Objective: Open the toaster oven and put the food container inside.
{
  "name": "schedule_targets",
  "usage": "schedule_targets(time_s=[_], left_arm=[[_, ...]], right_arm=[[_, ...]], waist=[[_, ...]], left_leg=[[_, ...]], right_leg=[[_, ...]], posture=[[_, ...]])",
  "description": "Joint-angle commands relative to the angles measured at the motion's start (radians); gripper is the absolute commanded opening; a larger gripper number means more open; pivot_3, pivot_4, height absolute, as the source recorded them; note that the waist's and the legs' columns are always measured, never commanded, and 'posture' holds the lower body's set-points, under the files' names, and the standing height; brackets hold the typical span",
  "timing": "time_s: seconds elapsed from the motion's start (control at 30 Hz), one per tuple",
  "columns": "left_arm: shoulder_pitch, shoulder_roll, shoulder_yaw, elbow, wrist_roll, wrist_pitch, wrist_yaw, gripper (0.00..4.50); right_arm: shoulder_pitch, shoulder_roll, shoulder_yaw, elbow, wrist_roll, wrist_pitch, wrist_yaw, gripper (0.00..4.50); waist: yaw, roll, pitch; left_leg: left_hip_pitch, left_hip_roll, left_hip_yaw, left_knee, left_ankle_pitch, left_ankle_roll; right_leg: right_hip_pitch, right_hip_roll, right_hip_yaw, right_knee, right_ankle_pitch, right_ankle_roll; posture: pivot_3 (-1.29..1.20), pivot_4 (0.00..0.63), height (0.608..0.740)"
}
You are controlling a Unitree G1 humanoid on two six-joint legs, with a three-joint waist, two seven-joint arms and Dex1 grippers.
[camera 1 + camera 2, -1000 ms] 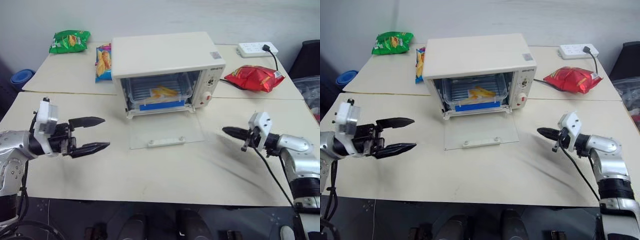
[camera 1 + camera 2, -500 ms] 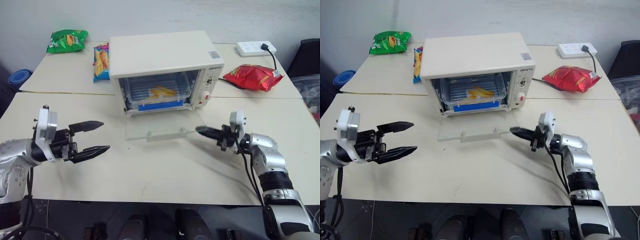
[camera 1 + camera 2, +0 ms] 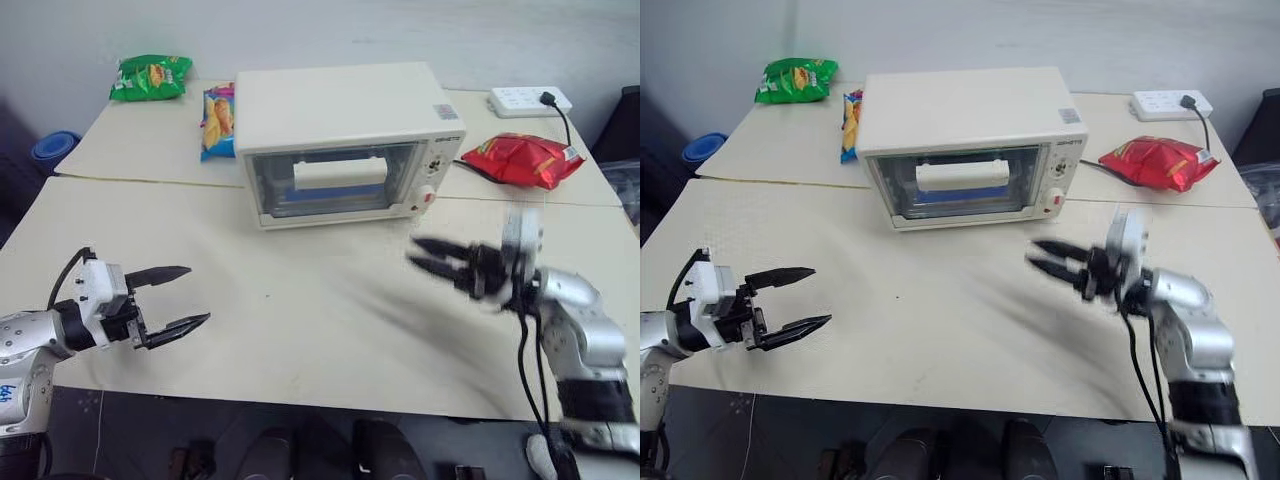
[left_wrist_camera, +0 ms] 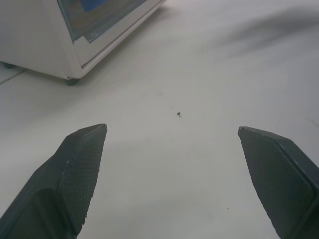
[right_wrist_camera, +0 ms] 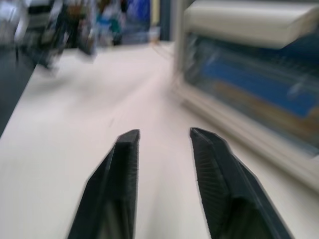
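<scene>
The cream-white toaster oven (image 3: 340,110) stands at the back middle of the table with its glass door shut and its white bar handle (image 3: 339,172) level across the upper door. Through the glass the food container (image 3: 940,196) shows as a blue strip inside. My right gripper (image 3: 413,252) hovers open in front of the oven's right side, pointing left, with nothing between its fingers; it is apart from the door. In the right wrist view the right gripper (image 5: 163,132) has the oven beside it. My left gripper (image 3: 198,294) is open over the table's front left, empty, well short of the oven.
A green snack bag (image 3: 150,76) and a yellow-blue one (image 3: 218,122) lie left of the oven. A red bag (image 3: 520,160) and a white power strip (image 3: 528,100) with its cable lie at the back right. A blue bowl (image 3: 50,148) sits off the table's left edge.
The oven door, lying flat open before, has swung up and is shut. My right gripper came in to the left under the door while shut, and now stands open. My left gripper sank a little.
</scene>
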Motion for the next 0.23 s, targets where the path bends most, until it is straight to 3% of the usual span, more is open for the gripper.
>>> schedule_targets(time_s=[0.03, 0.17, 0.23], left_arm=[[0.005, -0.013, -0.011, -0.004, 0.018, -0.041, 0.020, 4.50], [0.011, -0.029, -0.031, 0.000, 0.027, -0.059, 0.031, 4.50], [0.003, -0.031, -0.038, 0.008, 0.029, -0.062, 0.035, 4.50]], right_arm=[[0.076, -0.035, -0.012, -0.042, -0.065, -0.136, 0.015, 2.96], [0.149, -0.037, -0.022, -0.018, -0.085, -0.192, -0.005, 4.31], [0.158, -0.031, -0.031, -0.004, -0.079, -0.199, -0.024, 4.42]], waist=[[-0.002, 0.000, 0.000], [-0.008, 0.000, 0.000], [-0.008, 0.000, 0.000]], left_leg=[[0.001, 0.000, 0.001, 0.000, 0.000, 0.000], [0.003, 0.001, 0.001, -0.001, 0.000, 0.000], [0.003, 0.001, 0.001, -0.001, 0.000, 0.000]], right_leg=[[0.001, 0.000, 0.001, 0.001, 0.000, 0.000], [0.000, 0.001, 0.001, 0.001, 0.000, 0.000], [0.000, 0.001, 0.001, 0.001, 0.000, 0.000]], posture=[[0.00, 0.150, 0.740], [0.00, 0.150, 0.740], [0.00, 0.150, 0.740]])
